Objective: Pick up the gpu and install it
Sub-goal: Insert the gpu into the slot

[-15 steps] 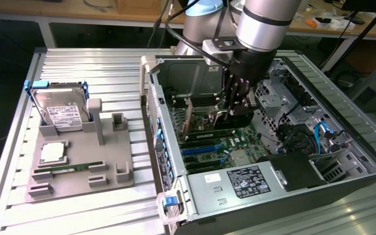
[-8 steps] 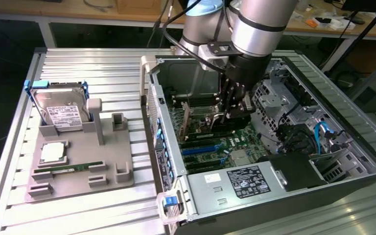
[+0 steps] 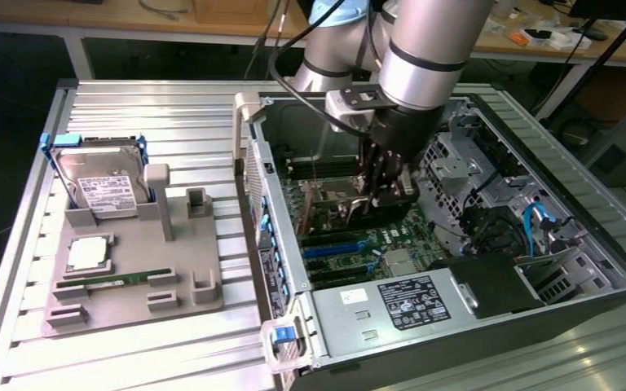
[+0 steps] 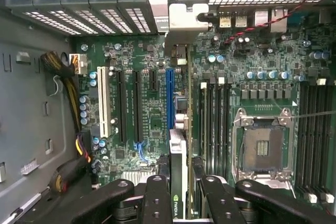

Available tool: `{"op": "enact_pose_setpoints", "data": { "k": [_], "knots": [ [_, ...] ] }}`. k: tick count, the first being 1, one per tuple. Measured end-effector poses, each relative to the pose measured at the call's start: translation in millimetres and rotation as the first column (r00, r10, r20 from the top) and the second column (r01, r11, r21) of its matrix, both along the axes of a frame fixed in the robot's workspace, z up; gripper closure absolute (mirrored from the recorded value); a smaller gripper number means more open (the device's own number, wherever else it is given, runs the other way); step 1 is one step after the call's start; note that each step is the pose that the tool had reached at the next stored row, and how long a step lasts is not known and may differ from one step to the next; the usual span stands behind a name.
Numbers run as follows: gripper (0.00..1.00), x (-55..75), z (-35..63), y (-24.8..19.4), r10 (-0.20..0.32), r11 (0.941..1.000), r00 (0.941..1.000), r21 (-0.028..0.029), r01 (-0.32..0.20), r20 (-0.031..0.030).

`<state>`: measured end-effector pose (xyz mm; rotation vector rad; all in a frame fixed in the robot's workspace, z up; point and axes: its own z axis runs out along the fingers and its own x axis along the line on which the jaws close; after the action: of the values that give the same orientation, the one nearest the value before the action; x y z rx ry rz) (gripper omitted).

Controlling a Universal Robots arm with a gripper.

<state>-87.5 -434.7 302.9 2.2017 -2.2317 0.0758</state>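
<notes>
My gripper (image 3: pixel 384 195) is down inside the open computer case (image 3: pixel 574 204), over the motherboard. In the wrist view the gripper (image 4: pixel 182 203) is shut on the gpu (image 4: pixel 178 156), a thin card seen edge-on between the black fingers (image 4: pixel 156 198). The card runs along the blue expansion slot (image 4: pixel 169 95), just beside it. Its silvery bracket (image 4: pixel 186 17) reaches the case's rear slot openings. I cannot tell whether the card's edge sits in the slot. In the exterior view the arm hides most of the card.
Outside the case, a grey holder (image 3: pixel 128 301) carries a silver hard drive (image 3: pixel 107 183), a processor (image 3: pixel 87 254) and a green memory stick (image 3: pixel 117 279). Memory slots (image 4: pixel 212 124) and the empty processor socket (image 4: pixel 262 148) lie beside the card. The power supply (image 3: pixel 400 305) fills the case's near end.
</notes>
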Motion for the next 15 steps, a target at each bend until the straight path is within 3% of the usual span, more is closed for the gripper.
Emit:
{"op": "enact_pose_setpoints", "data": {
  "k": [6,11,15],
  "knots": [
    [0.73,-19.4,-5.5,-1.1,0.001,1.0000,1.0000,-0.0004,-0.001,0.0000],
    [0.73,-21.1,-10.2,-5.7,0.003,1.0000,1.0000,-0.0012,-0.003,0.0002],
    [0.73,-21.6,-11.6,-6.9,0.003,1.0000,1.0000,-0.0016,-0.003,0.0001]
  ]
}}
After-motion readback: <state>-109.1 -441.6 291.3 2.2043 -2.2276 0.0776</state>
